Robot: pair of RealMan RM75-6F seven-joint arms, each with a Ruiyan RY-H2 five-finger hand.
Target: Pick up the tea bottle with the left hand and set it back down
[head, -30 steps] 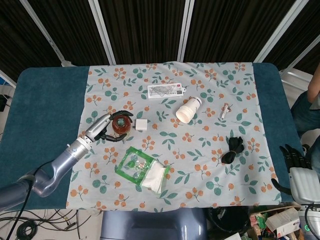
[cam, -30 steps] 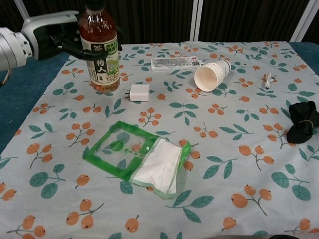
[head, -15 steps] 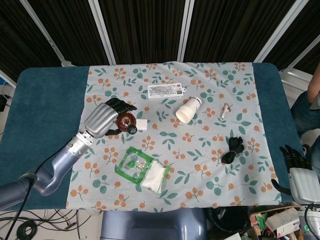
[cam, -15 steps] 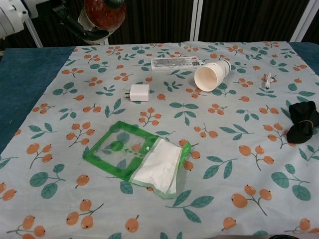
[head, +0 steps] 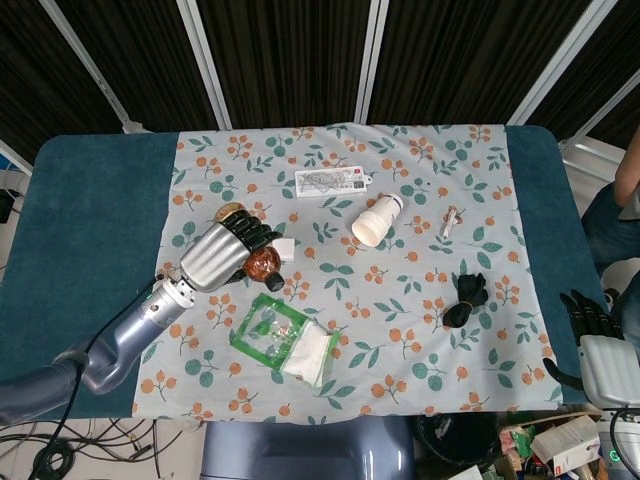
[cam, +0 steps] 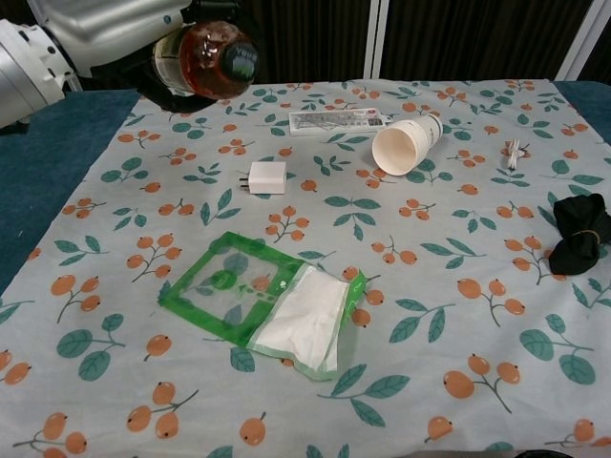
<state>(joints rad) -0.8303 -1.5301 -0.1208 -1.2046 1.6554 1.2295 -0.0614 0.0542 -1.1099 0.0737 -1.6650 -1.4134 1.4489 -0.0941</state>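
Note:
My left hand (head: 215, 256) grips the tea bottle (head: 262, 266), a brown bottle with a dark cap, and holds it in the air above the left part of the cloth. The bottle is tilted, its capped end pointing toward the camera in the chest view, where the tea bottle (cam: 212, 59) shows at the top left with the left hand (cam: 115, 36) wrapped around its body. My right hand (head: 592, 340) hangs beyond the table's right edge, dark fingers upward, holding nothing.
On the floral cloth (head: 400, 330) lie a white charger (cam: 266, 177), a green-edged bag with white tissue (cam: 272, 311), a paper cup on its side (cam: 405, 144), a flat packet (cam: 337, 120), a black band (cam: 579, 233) and a small cable (cam: 513, 153).
The left hand was already holding the bottle in the air and has now tipped it over with the cap swinging toward the front.

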